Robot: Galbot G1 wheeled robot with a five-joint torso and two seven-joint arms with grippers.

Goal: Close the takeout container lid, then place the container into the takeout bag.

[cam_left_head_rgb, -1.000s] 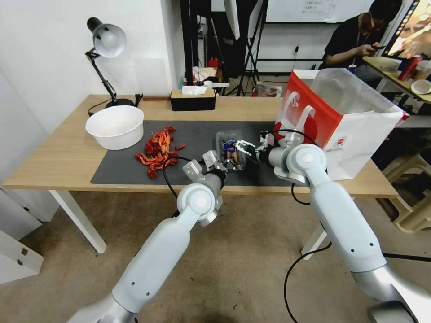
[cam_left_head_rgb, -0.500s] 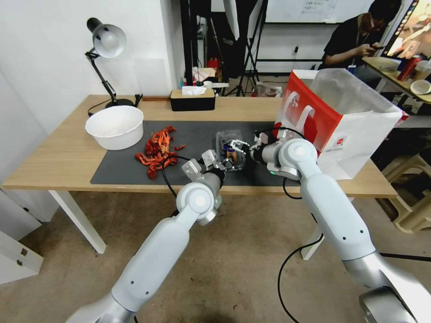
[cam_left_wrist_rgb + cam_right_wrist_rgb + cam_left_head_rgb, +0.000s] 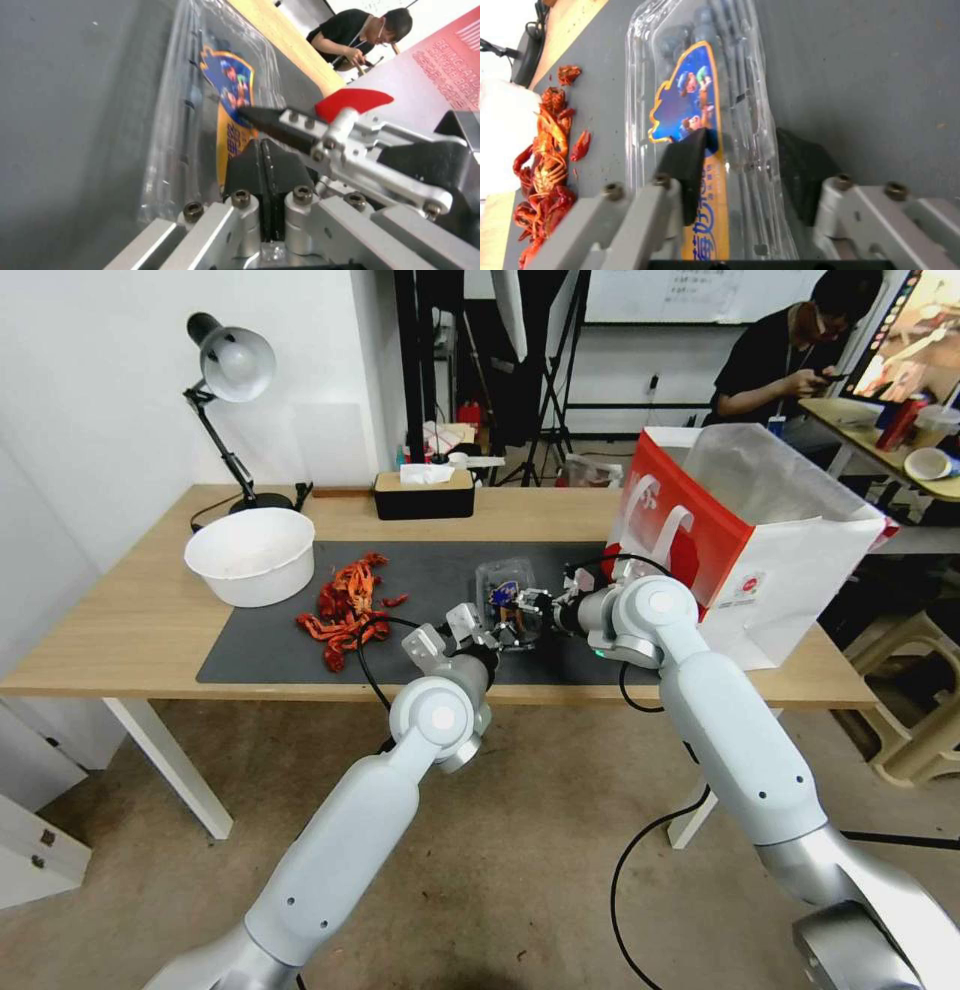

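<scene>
- Left tool (image 3: 487, 636), nearest the robot: pads pressed together with nothing between them, resting at the near edge of the takeout container (image 3: 510, 603); a push from here could skid the light box across the dark mat (image 3: 270, 645) on the surface (image 3: 130, 620).
- Right tool (image 3: 740, 176): narrowed astride the container's right long side, pads on either side of the clear plastic, the labelled lid (image 3: 690, 101) seemingly down; too hard a squeeze may buckle the thin walls or spring the lid open, spilling blueberries.
- Crayfish shells (image 3: 345, 605), just beside: could be dragged by a sideways slip.
- Takeout bag (image 3: 740, 540), farther right: its upstanding liner (image 3: 760, 475) may snag the container on entry.
</scene>
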